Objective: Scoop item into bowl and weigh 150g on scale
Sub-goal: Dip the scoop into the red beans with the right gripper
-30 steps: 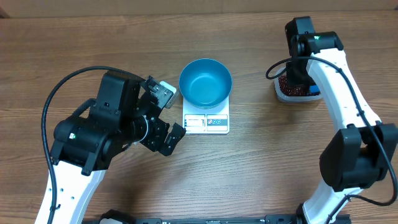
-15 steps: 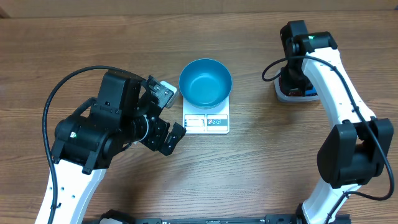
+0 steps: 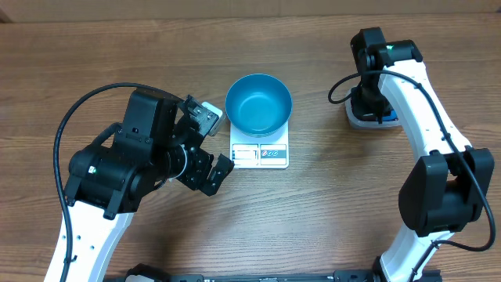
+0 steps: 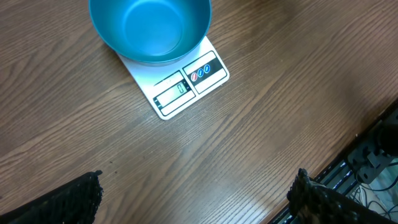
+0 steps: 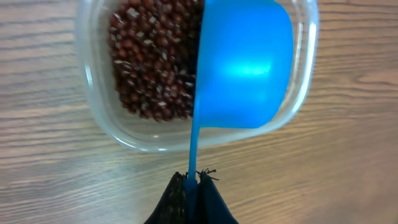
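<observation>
The big blue bowl (image 4: 149,28) sits on top of the little white scale (image 4: 186,90). The bowl hides the back part of the scale, and only the front edge with the small screen and the blue marks peeks out. Nothing can be seen inside the bowl. Bowl and scale are in the middle of the brown wooden table (image 3: 329,211).

The left gripper (image 3: 213,145) is just beside the scale, on its left side. Its two black fingers are spread wide apart and they hold nothing. It does not touch the bowl or the scale.

The clear plastic tub (image 5: 93,106) sits far off to the right of the bowl. The little red-brown beans (image 5: 152,62) are all in a heap inside it. The right gripper (image 5: 193,186) is over the tub. Its fingers are pressed tight together on the thin handle of the blue scoop (image 5: 245,62). The round cup of the scoop is over one half of the tub, right next to the beans. I cannot tell if any beans are in the scoop
</observation>
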Available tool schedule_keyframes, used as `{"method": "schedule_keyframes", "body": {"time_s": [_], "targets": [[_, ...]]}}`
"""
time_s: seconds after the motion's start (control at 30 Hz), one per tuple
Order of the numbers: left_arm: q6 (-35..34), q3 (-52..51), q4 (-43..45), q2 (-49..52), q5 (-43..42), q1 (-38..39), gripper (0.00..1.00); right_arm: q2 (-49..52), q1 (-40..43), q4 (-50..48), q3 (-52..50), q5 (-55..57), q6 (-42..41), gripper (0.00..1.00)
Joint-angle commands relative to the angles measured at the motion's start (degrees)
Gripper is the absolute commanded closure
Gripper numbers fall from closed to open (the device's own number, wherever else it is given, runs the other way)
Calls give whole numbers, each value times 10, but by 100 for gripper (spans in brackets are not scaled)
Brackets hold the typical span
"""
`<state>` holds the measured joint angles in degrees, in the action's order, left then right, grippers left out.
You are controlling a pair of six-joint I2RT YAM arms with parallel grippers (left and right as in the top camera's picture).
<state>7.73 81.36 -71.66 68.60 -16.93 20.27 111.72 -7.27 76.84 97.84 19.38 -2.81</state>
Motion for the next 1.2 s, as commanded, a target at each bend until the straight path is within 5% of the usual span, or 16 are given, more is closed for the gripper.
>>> {"method": "schedule_keyframes", "body": {"time_s": [0.0, 1.17], "targets": [[13, 2, -1, 3, 4, 4, 0, 5, -4, -10, 8, -43, -1, 96], [13, 2, -1, 3, 4, 4, 0, 17, 89, 12, 9, -287, 62, 96]]}}
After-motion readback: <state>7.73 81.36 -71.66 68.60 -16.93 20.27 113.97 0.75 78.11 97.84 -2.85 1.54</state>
